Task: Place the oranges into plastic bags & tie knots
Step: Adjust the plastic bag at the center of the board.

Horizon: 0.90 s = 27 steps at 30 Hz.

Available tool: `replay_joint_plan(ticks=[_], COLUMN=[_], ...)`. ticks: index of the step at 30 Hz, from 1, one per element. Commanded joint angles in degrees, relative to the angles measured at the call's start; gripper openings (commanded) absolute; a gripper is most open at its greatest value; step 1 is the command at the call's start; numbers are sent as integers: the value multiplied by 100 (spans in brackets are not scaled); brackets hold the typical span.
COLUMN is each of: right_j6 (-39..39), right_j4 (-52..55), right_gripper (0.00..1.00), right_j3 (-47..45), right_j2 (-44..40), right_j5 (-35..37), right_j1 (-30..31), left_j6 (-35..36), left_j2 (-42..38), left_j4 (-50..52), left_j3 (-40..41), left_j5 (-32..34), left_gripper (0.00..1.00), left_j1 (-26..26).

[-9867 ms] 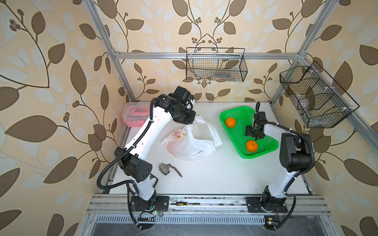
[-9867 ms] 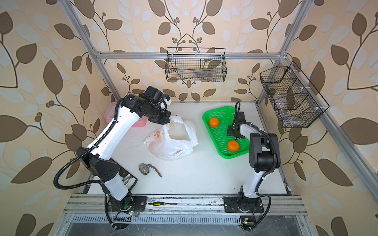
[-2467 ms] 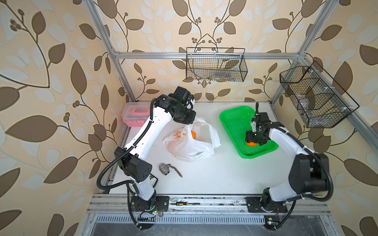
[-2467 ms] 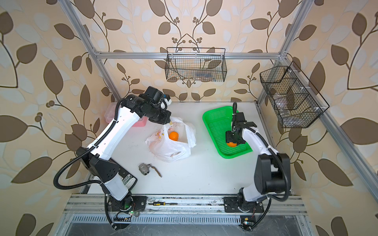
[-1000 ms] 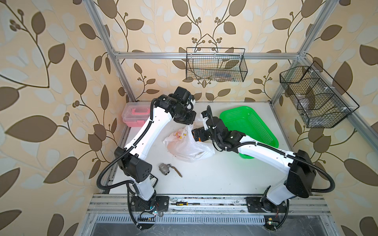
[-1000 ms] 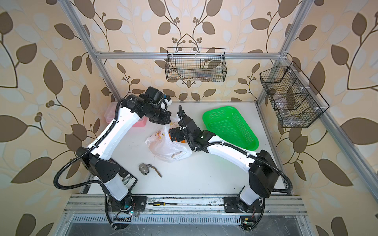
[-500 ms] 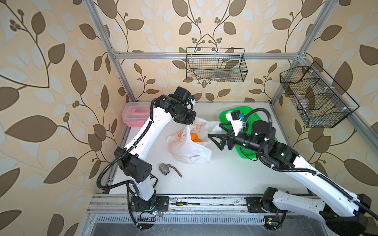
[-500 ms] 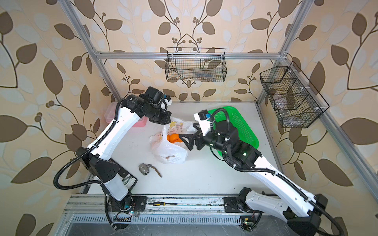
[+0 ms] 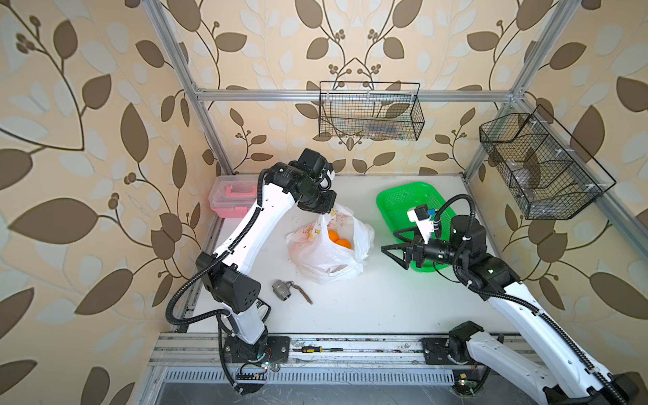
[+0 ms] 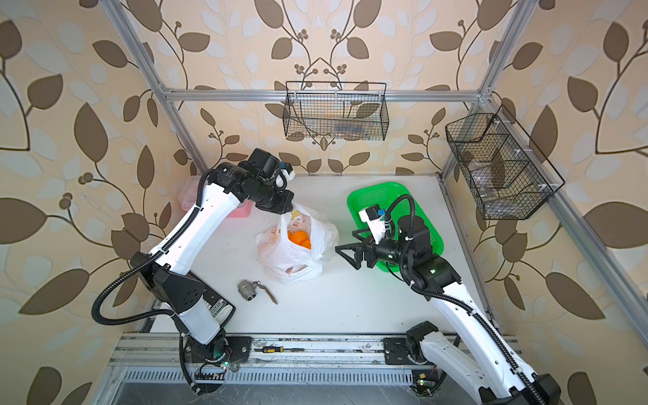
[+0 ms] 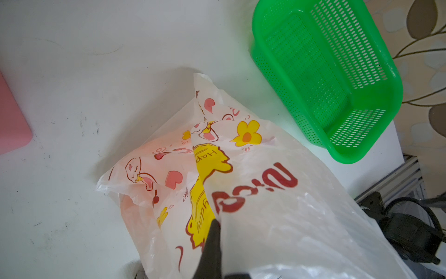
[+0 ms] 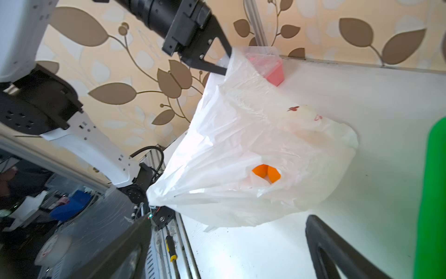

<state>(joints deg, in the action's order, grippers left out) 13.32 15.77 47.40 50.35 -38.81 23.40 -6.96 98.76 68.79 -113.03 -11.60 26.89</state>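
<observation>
Plastic bag [image 9: 326, 261]: sits mid-table [image 9: 350, 308], its mouth lifted and gaping at the far side.
Oranges [image 9: 338, 240]: inside the bag, two showing through the mouth, touching each other.
Left gripper [image 9: 329, 209]: pinched shut on the bag's rim, holding it up.
Right gripper [image 9: 389, 241]: jaws wide apart, holding nothing, hovering just beside the bag.
Basket [image 9: 396, 196]: green, on the table under the right arm's wrist.

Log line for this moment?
left gripper: shut on plastic bag | right gripper: open beside bag | oranges: inside bag | green basket: empty | tying: pending
</observation>
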Motion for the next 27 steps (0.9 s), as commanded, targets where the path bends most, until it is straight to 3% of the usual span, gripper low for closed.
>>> replay_joint_plan(ticks=[1, 8, 13, 22, 27], right_j6=[-425, -727, -613, -414, -365], right_j4=[-303, -311, -631, -1035, -924], right_gripper=[100, 100, 99, 81, 78], right_j3=[-29, 732, 653, 645, 436], right_j2=[183, 1030, 1449, 1893, 1930], right_j5=[-439, -326, -239, -6, 114], right_j1=[534, 984, 1364, 1854, 1921], left_j6=[90, 95, 98, 98, 98], left_j2=[-37, -39, -40, -58, -91], left_j4=[20, 38, 37, 38, 38], left_j3=[-129, -127, -131, -87, -92], left_j5=[-37, -46, -21, -27, -10], left_gripper=[0, 0, 0, 0, 0], left_j1=[-53, -54, -53, -53, -60])
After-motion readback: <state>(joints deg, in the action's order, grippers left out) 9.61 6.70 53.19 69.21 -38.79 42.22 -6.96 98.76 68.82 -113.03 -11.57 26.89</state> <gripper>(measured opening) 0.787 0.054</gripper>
